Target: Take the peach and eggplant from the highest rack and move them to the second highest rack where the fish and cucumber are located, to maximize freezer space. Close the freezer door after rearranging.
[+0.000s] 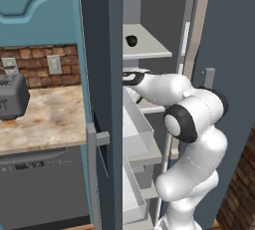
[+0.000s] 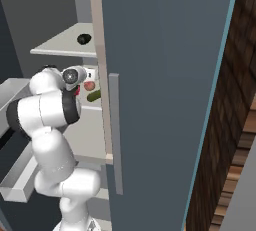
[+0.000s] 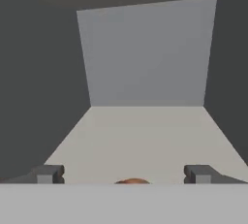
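Pincer point(image 3: 124, 174) spread wide with nothing between its fingers, reaching into the freezer over the second highest rack point(image 3: 140, 136). Just beneath it, between the two fingertips point(image 3: 48, 173), the rounded orange top of the peach point(image 3: 131, 181) peeks up from the rack floor, apart from both tips. In the right base view the peach point(image 2: 89, 85) sits just beyond the hand, with the green cucumber point(image 2: 94, 95) right beside it on the same rack. Above the pincer, on the highest rack point(image 1: 149, 50), the dark eggplant point(image 1: 131, 40) lies alone. Farther off to the left, past the open freezer door point(image 1: 102, 104), stands the kitchen counter point(image 1: 45, 119).
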